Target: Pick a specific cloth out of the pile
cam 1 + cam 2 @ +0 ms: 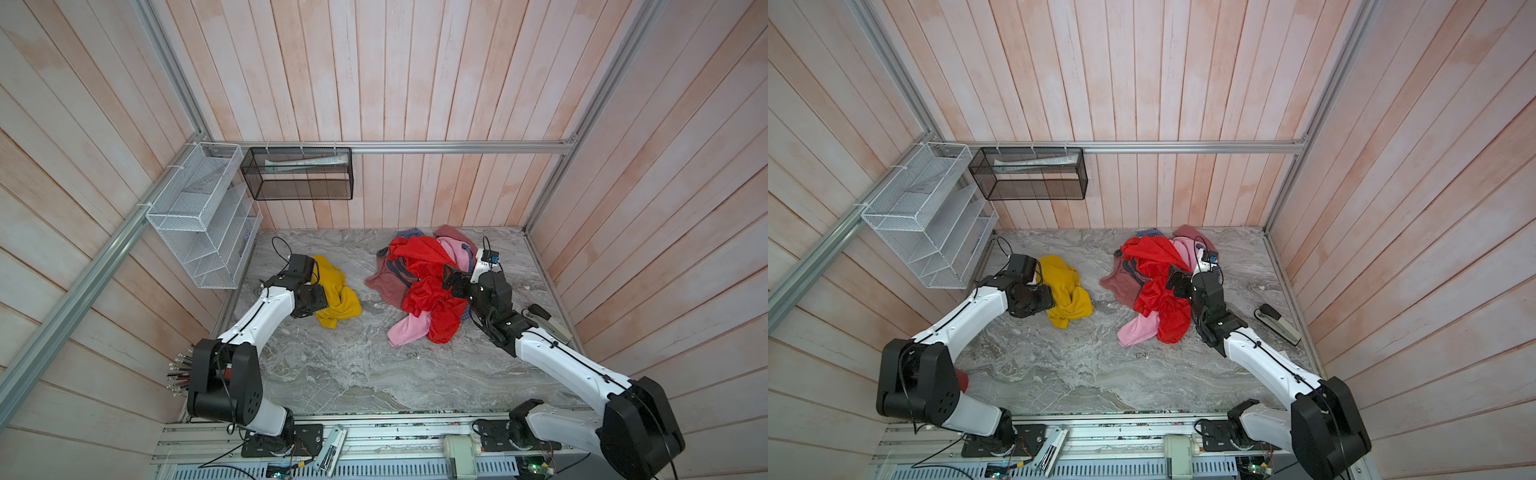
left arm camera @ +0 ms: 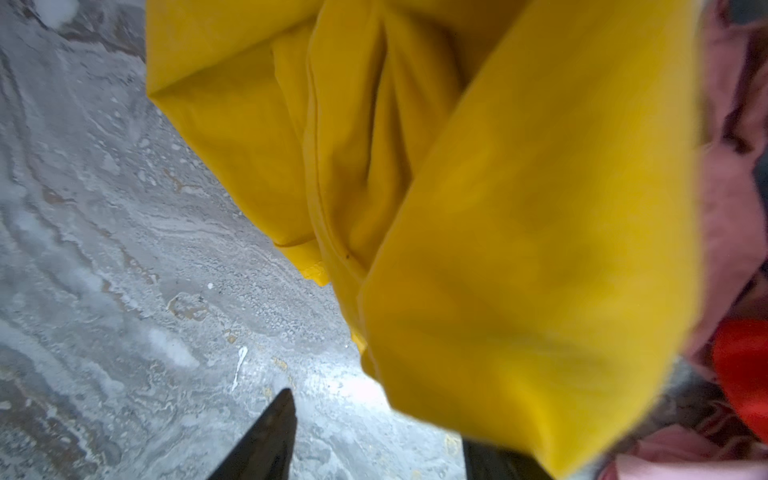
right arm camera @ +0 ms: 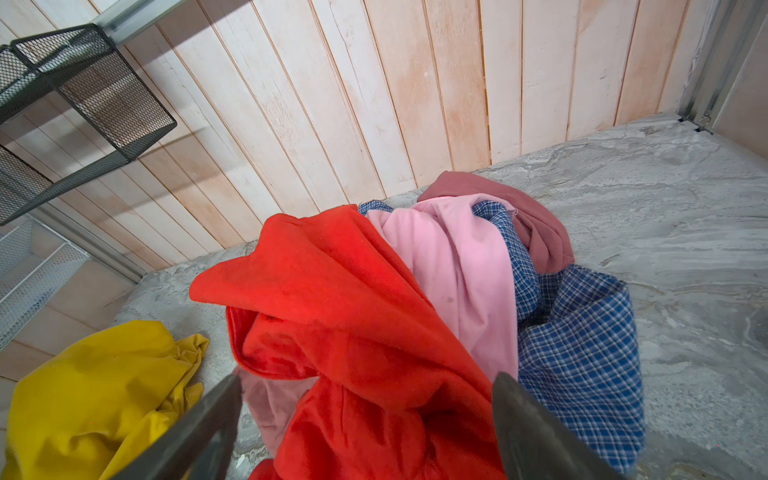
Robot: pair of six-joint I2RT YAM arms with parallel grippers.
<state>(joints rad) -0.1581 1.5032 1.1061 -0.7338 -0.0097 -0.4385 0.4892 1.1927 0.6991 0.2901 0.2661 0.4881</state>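
Left gripper [image 2: 374,432], mine: fingers apart, bare table [image 2: 124,249] showing between them, nothing pinched; mustard cloth [image 2: 519,249] bunched right against one finger, hiding its tip. Both top views: cloth lies crumpled on left part of table beside my left gripper, strip of bare marble between it and pile [image 1: 419,286]. Right gripper [image 3: 368,379]: fingers spread wide over pile, holding nothing; red cloth [image 3: 332,311] directly below, pink cloth [image 3: 449,270], blue checked cloth [image 3: 582,353] and maroon cloth [image 3: 536,224] heaped beside red
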